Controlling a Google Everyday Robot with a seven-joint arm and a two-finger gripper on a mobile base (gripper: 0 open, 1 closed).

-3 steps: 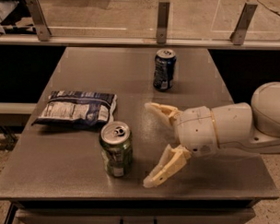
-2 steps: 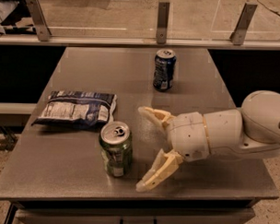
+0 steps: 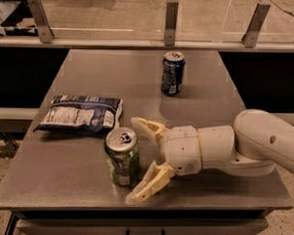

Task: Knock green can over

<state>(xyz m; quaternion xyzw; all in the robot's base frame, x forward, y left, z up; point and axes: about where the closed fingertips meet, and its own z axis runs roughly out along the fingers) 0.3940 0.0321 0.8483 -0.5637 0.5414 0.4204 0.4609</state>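
The green can (image 3: 122, 157) stands upright near the front of the grey table (image 3: 81, 73), its silver top and pull tab facing up. My gripper (image 3: 136, 158) comes in from the right on a white arm and is open. One cream finger (image 3: 147, 127) lies just behind and right of the can. The other finger (image 3: 149, 183) lies in front of and right of it. The can sits at the mouth of the open fingers, very close to their tips; I cannot tell if they touch it.
A dark blue can (image 3: 172, 73) stands upright at the back middle of the table. A dark blue chip bag (image 3: 81, 114) lies flat to the left, just behind the green can. A glass barrier with metal posts (image 3: 171, 22) runs along the far edge.
My gripper has moved left toward the green can, so its open fingers now reach the can's right side. The can still stands upright in the same spot.
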